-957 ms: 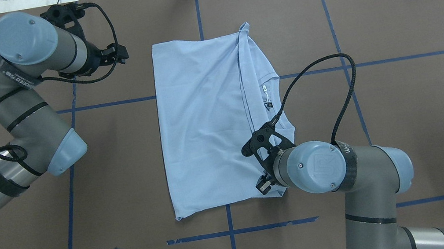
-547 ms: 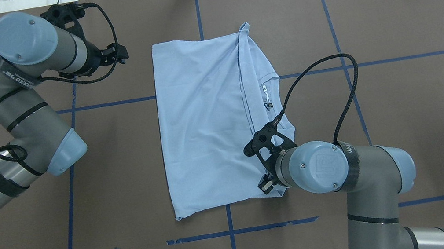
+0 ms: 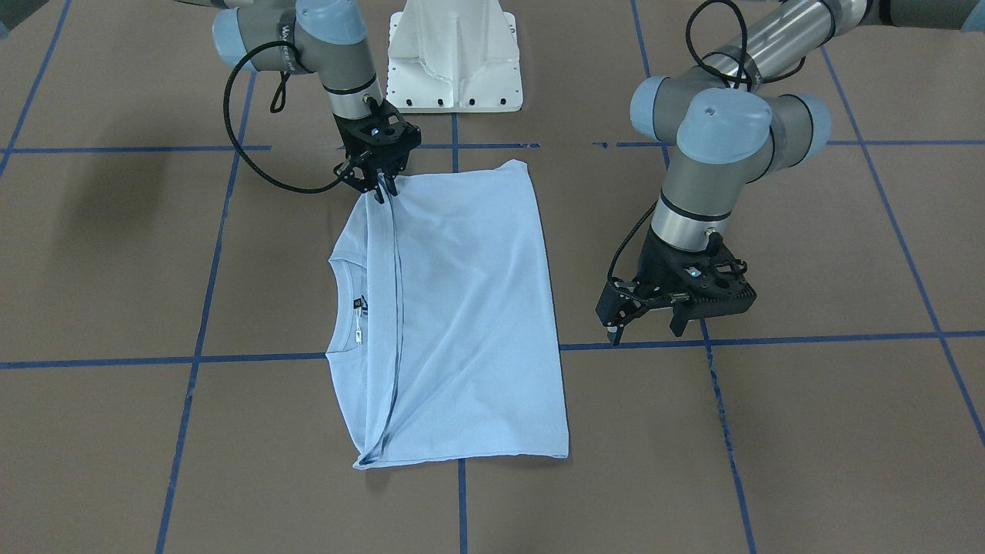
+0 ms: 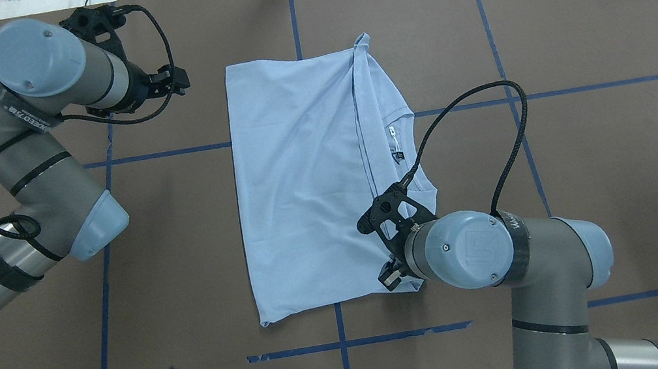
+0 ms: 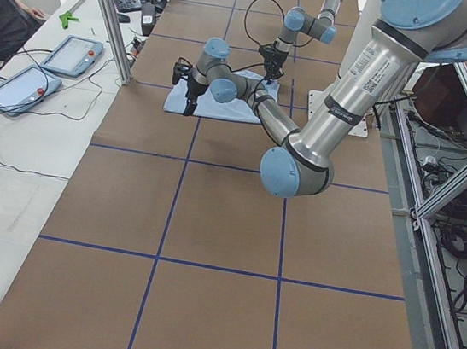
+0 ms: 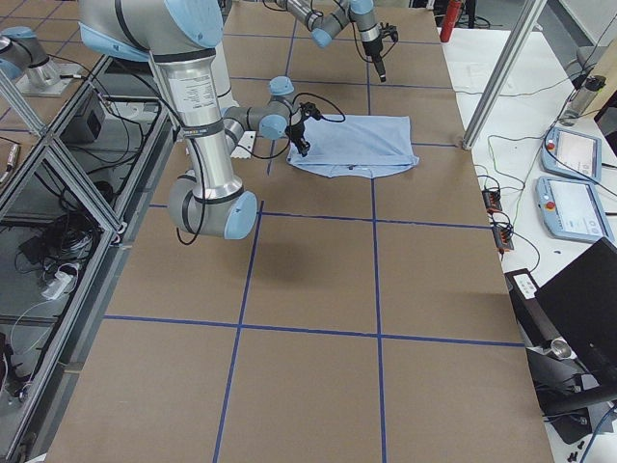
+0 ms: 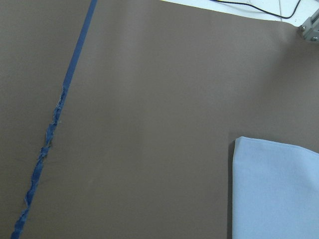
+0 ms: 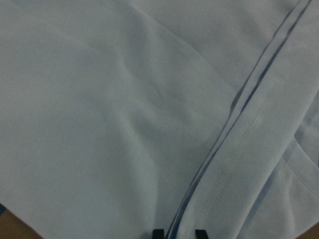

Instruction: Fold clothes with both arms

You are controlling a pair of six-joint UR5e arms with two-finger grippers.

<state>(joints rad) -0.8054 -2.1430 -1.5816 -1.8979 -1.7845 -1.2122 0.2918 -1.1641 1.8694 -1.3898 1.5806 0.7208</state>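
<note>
Right end effector [image 3: 378,188] clamped on T-shirt [image 3: 469,308] edge; left end effector [image 3: 645,331] apart, above table [image 3: 808,431].

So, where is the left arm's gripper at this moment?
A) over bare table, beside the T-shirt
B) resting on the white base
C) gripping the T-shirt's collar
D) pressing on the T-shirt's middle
A: the left gripper hangs open over the brown table, beside the T-shirt and touching no cloth.
</note>
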